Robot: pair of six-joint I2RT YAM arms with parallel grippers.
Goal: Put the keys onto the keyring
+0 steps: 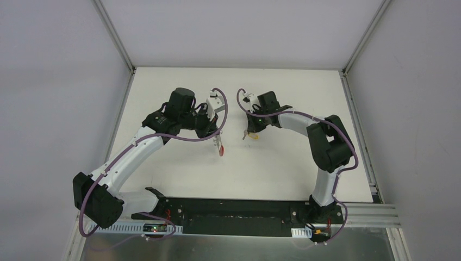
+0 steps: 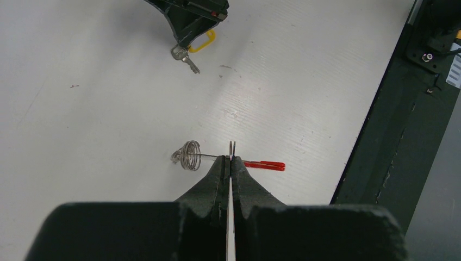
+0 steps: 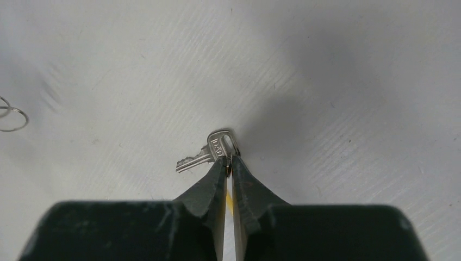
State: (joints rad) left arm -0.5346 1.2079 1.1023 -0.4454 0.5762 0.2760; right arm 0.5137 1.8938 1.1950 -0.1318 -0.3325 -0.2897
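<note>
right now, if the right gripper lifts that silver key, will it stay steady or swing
The silver key looks like thin, stiff metal, so it likely won't bend. The right gripper pinches only its head's edge, so it may pivot or slip. Small and flat, it probably weighs little and won't roll.

Between left claw (image 1: 219,139) and right claw (image 1: 249,134) runs a passable strip of table (image 1: 235,171).

Robot lab test cell. Plain white ribbed tabletop (image 1: 234,168) boxed by blank pale grey panel walls (image 1: 54,81) on bare aluminium frame posts (image 1: 114,35). White-and-black left arm (image 1: 130,153) and matching right arm (image 1: 296,120) bolted to a black base plate (image 1: 234,209) beside an aluminium rail (image 1: 375,212).
</note>
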